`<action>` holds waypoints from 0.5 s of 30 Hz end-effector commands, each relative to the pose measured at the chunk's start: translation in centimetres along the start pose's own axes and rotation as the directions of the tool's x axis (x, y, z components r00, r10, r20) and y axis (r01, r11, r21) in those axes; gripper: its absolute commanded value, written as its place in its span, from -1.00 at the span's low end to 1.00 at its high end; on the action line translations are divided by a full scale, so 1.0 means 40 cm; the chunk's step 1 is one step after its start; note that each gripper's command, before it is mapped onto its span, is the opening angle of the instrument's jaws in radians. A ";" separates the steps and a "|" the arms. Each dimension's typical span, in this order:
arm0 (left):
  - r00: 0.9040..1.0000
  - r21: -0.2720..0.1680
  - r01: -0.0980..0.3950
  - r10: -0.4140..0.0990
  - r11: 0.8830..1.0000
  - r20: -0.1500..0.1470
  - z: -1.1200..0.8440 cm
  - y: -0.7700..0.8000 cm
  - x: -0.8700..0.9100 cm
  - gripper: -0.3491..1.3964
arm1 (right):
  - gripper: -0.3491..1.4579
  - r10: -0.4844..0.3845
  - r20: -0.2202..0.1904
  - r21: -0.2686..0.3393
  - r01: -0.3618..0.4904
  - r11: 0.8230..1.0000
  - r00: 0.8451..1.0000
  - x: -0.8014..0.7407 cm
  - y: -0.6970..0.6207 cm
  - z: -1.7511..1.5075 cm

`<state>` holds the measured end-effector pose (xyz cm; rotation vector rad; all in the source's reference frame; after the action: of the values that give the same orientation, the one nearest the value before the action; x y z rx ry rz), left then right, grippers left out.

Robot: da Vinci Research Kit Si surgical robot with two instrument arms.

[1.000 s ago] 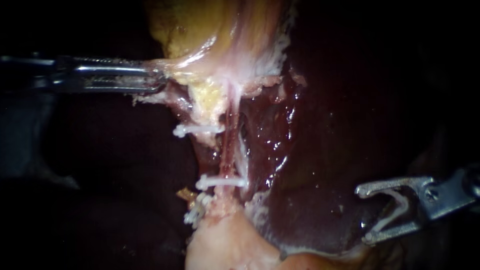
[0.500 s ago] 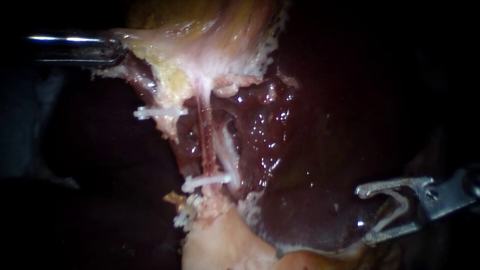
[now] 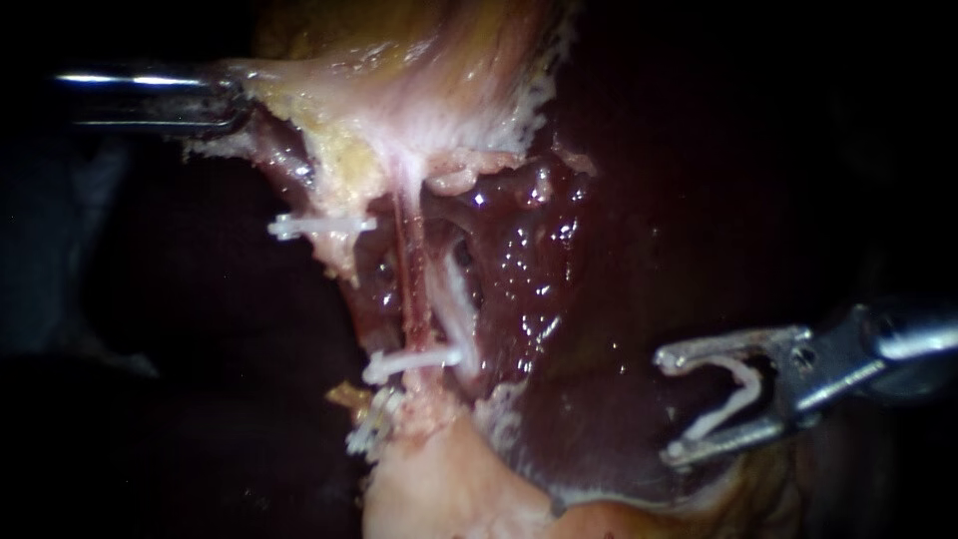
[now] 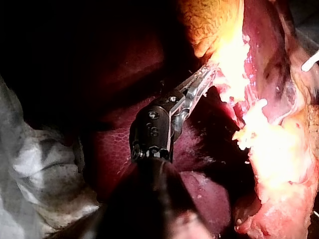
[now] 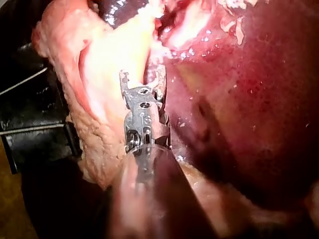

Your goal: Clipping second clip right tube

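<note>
- My right instrument [image 3: 671,407] carries a white loaded clip [image 3: 736,391]. Its jaws stand wide apart, and the clip touches both.
- The right tube [image 3: 411,289], thin and reddish, lies well apart from those jaws, off toward the endoscope view's left, across the glistening liver [image 3: 619,260].
- One fastened clip [image 3: 414,361] crosses the tube's lower end.
- My left instrument [image 3: 225,100] pinches the pale edge of the gallbladder [image 3: 399,90] above the tube, jaws pressed onto it.

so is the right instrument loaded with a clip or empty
Loaded: a white clip sits spread between the right instrument's wide jaws, touching both, not yet at the tube.
</note>
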<state>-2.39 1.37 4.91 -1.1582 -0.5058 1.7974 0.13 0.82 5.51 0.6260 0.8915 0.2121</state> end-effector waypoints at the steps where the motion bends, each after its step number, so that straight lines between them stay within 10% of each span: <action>1: 1.000 0.000 -0.001 0.001 1.000 0.000 0.0001 0.0000 0.0000 -1.00 | -0.07 0.011 0.001 -0.003 -0.011 1.000 1.000 0.0011 0.0009 0.0015; 15: 1.000 0.001 -0.001 0.001 1.000 0.000 0.0003 0.0001 0.0000 -1.00 | -0.07 0.176 -0.075 -0.028 -0.178 0.984 0.982 0.0107 0.0119 0.0173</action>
<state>-2.40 1.37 4.91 -1.1584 -0.5050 1.7979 1.01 1.10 5.85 0.6727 0.9009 0.4183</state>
